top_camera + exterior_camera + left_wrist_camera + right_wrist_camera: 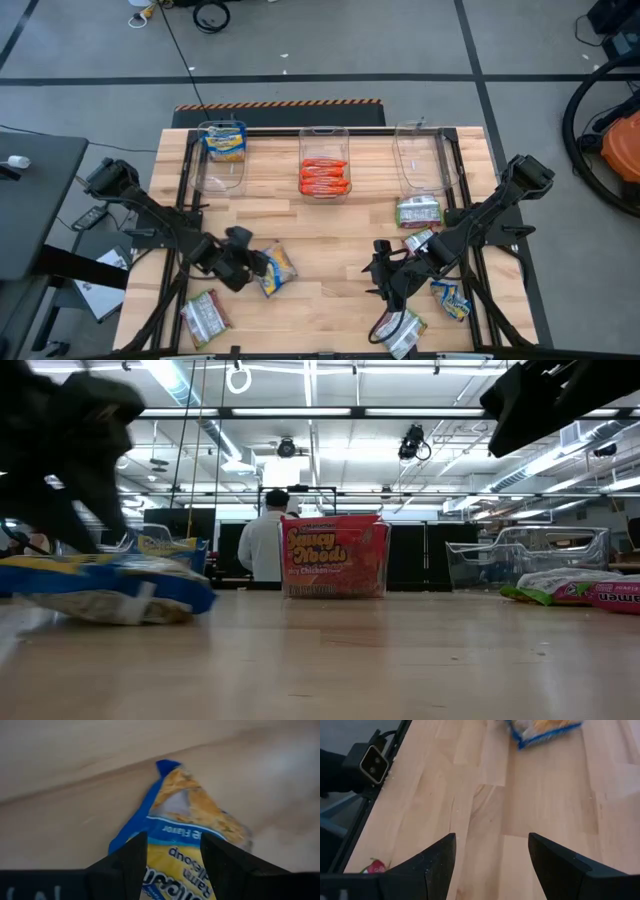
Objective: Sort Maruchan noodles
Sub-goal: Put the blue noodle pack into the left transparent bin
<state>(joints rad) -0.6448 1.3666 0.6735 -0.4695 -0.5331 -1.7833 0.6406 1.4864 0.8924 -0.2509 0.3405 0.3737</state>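
One yellow-and-blue packet (pixel 185 840) below left end effector (pixel 172 870) fingers.

Three bins (pixel 324 140) stand in a row along the bench's (pixel 320 310) far edge, packets inside the left and middle ones, while loose noodle packets (pixel 418 212) lie scattered across the near half, mostly right.

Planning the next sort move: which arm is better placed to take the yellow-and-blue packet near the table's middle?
Left. The left gripper is already above that yellow-and-blue packet, fingers part open. The right gripper stands open over bare wood.
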